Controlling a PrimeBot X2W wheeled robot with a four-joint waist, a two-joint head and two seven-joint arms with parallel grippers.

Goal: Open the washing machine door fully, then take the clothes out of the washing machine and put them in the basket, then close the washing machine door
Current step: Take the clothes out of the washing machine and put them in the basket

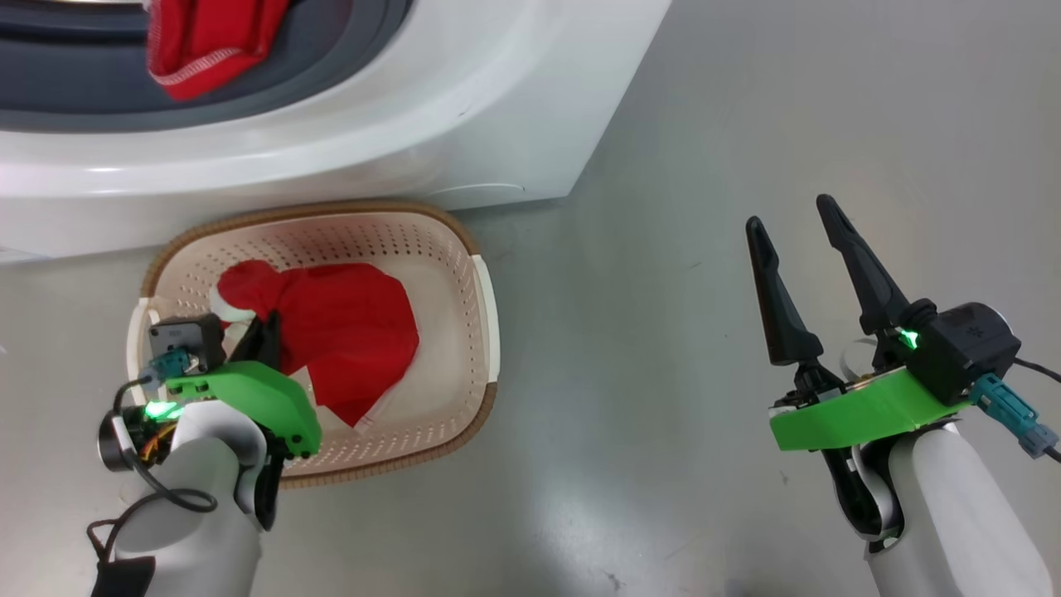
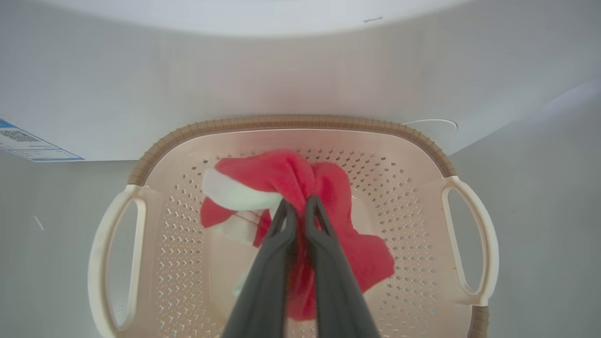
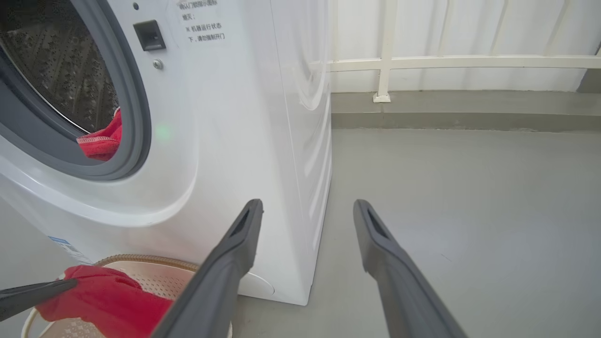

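Note:
The cream basket (image 1: pixel 477 332) with its brown rim stands on the floor against the white washing machine (image 1: pixel 497 99). My left gripper (image 1: pixel 268 322) hovers over the basket, shut on a red garment with white trim (image 1: pixel 348 332) that hangs down into it. In the left wrist view the fingertips (image 2: pixel 287 213) pinch a fold of that garment (image 2: pixel 281 173) above the basket's rim (image 2: pixel 291 123). Another red cloth (image 1: pixel 207 41) lies over the grey gasket at the drum mouth, also seen as the red cloth (image 3: pixel 101 143). My right gripper (image 1: pixel 789 213) is open and holds nothing, off to the right. The washing machine door is out of view.
Bare grey floor (image 1: pixel 704 414) stretches to the right of the machine and the basket. In the right wrist view a white railing (image 3: pixel 446 61) and a low kerb run along the back. A blue label (image 2: pixel 28 145) sits low on the machine's front.

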